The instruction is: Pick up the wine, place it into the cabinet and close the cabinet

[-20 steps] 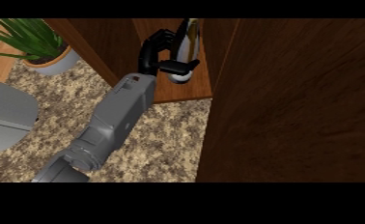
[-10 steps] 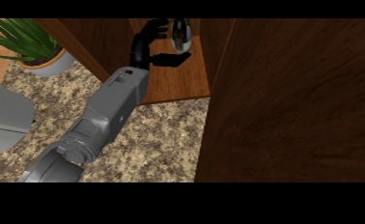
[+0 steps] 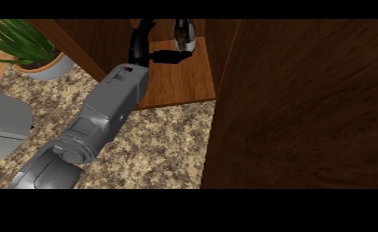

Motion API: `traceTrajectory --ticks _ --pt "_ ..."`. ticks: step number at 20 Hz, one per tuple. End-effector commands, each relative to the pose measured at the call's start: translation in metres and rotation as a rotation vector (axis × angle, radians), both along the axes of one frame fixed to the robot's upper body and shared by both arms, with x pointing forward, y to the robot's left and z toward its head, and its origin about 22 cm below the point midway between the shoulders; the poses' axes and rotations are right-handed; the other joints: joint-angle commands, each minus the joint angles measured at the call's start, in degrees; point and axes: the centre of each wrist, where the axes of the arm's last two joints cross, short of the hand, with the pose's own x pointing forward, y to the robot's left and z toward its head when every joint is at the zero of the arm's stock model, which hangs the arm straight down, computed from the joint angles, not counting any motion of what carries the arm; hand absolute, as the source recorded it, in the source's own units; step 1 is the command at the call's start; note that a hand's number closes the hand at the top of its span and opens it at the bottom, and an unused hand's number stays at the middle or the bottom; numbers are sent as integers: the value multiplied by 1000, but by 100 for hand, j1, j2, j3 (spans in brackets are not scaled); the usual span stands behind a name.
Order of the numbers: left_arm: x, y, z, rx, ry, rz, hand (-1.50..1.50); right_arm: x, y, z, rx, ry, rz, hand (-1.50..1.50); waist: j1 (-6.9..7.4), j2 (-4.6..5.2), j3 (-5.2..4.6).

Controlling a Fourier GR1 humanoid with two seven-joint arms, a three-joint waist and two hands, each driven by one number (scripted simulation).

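Hand (image 3: 151, 51) reaching deep into the open cabinet (image 3: 181, 83), open and off the wine bottle (image 3: 183, 35) near the back of the shelf, so putting-in step nearly done; next, pull out, swing the big door (image 3: 295, 106) shut.

Speckled stone-look desk (image 3: 159, 141), mottled beige and brown, matt. Dark wood cabinet (image 3: 295, 106) beside it, grained, faintly sheened; warmer, lighter wood on its shelf (image 3: 181, 83). Glossy dark glass on the wine (image 3: 182, 35). Matt grey plastic-like forearm (image 3: 111, 106); black, smooth left hand (image 3: 140, 43).
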Motion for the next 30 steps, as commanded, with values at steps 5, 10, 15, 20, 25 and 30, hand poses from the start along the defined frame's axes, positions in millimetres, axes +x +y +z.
traceTrajectory --ticks 5,10,15,20,25,30 --pt "6 -6 16 -135 -54 -127 -150 -21 -5 22 78 35 49 -150 33 -39 -2" --pt "7 -18 25 -244 -123 -184 150 -21 -8 26 56 25 43 -150 81 -41 -5" --pt "13 -30 45 -325 -139 -304 150 -21 -8 19 66 32 5 -150 268 -123 8" --pt "3 -43 27 -349 -124 -346 -150 -31 -13 35 79 52 23 -150 351 -151 5" --pt "1 -49 26 -372 -104 -392 -150 -37 -15 38 76 45 -10 -150 486 -239 7" --pt "-2 -47 22 -396 -91 -391 -150 -35 -19 39 69 53 -53 -150 566 -258 9"
